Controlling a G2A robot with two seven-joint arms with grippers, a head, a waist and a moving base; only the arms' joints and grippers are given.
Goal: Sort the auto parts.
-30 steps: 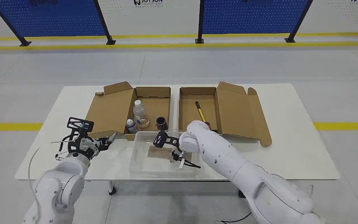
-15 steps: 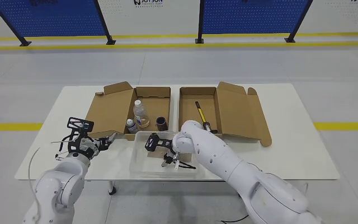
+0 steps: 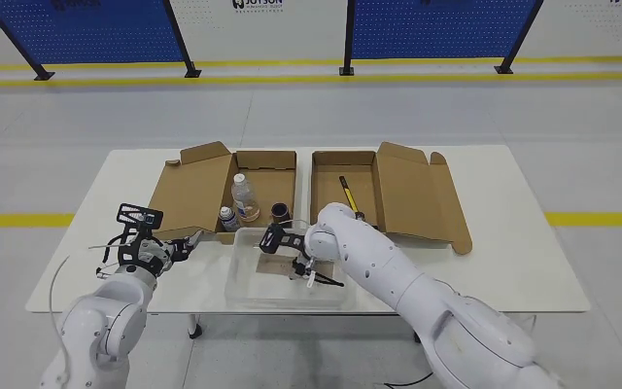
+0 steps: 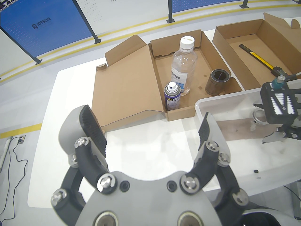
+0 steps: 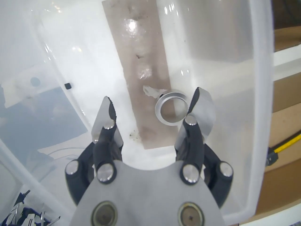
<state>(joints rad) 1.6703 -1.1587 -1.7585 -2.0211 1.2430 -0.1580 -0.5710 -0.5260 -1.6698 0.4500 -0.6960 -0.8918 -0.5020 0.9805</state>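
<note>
A clear plastic bin (image 3: 248,280) sits at the table's front middle. My right gripper (image 5: 152,101) hangs open inside it, low over the floor. A small metal ring (image 5: 171,109) lies flat on the bin's floor, just inside one finger (image 5: 202,109) and close against it. The ring (image 4: 258,116) and the right gripper (image 4: 282,128) also show from the left wrist. My left gripper (image 4: 145,118) is open with nothing in it, above the bare table left of the bin (image 4: 211,99); from above it (image 3: 190,240) sits near the left box's flap.
The left cardboard box (image 3: 264,167) holds a water bottle (image 3: 244,197), a spray can (image 3: 226,218) and a black cylinder (image 3: 280,211). The right cardboard box (image 3: 332,180) holds a yellow and black caliper (image 3: 350,199). Box flaps lie spread outward on both sides.
My right gripper shifted slightly left inside the bin, then came back a little to the right. The left arm has stayed still.
</note>
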